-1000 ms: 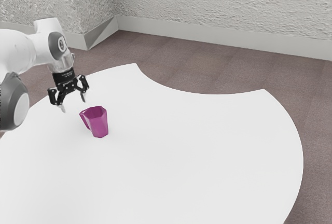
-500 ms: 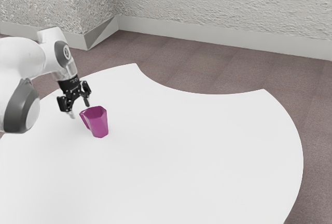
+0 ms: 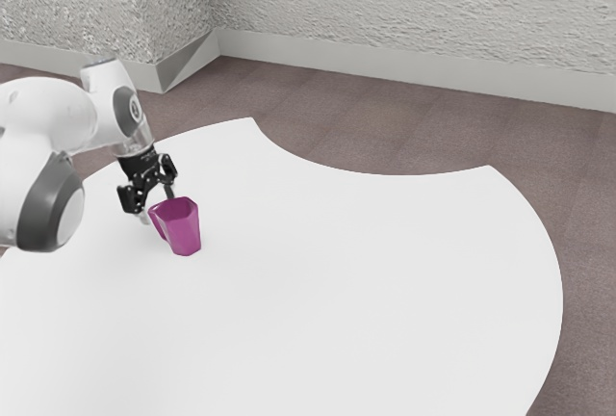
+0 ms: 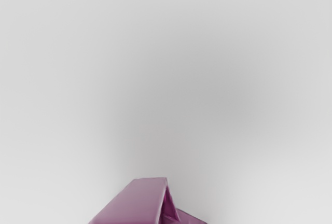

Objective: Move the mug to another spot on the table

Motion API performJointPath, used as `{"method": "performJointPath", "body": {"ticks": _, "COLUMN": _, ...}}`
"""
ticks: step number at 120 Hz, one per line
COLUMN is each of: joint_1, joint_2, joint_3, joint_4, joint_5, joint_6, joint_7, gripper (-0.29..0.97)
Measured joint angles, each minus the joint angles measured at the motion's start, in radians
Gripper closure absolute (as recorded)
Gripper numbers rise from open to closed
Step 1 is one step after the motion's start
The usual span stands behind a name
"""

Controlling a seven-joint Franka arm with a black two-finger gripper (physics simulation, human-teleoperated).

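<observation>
A magenta faceted mug (image 3: 177, 225) stands upright on the white table (image 3: 337, 281), toward the exterior view's left, with its handle on the side facing the arm. My black gripper (image 3: 151, 200) hangs open just above and behind the mug's rim, its fingers spread on the handle side without touching the mug. In the wrist view the mug's handle and rim (image 4: 148, 203) sit close under my hand, with bare white tabletop beyond.
The table is a wide white surface with a curved cut-out edge (image 3: 318, 161) at the back. Brown floor (image 3: 433, 117) and a textured grey wall lie beyond it. Broad bare tabletop stretches to the exterior view's right and front of the mug.
My gripper has moved toward the exterior view's right and down, from beside the mug to just over its handle side, turning as it went. The mug has not moved.
</observation>
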Motion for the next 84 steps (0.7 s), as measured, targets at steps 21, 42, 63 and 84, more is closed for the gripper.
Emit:
{"method": "performJointPath", "body": {"ticks": 21, "joint_1": 0.000, "joint_2": 0.011, "joint_3": 0.000, "joint_4": -0.011, "joint_5": -0.030, "joint_6": 0.022, "joint_7": 0.002, "gripper": 0.00}}
{"method": "performJointPath", "body": {"ticks": 42, "joint_1": 0.000, "joint_2": 0.013, "joint_3": 0.000, "joint_4": -0.022, "joint_5": -0.050, "joint_6": 0.031, "joint_7": 0.004, "gripper": 0.07}}
{"method": "performJointPath", "body": {"ticks": 63, "joint_1": 0.000, "joint_2": 0.012, "joint_3": 0.000, "joint_4": -0.033, "joint_5": -0.061, "joint_6": 0.035, "joint_7": 0.006, "gripper": 0.21}}
{"method": "performJointPath", "body": {"ticks": 84, "joint_1": 0.000, "joint_2": 0.012, "joint_3": 0.000, "joint_4": -0.034, "joint_5": -0.064, "joint_6": 0.037, "joint_7": 0.007, "gripper": 0.41}}
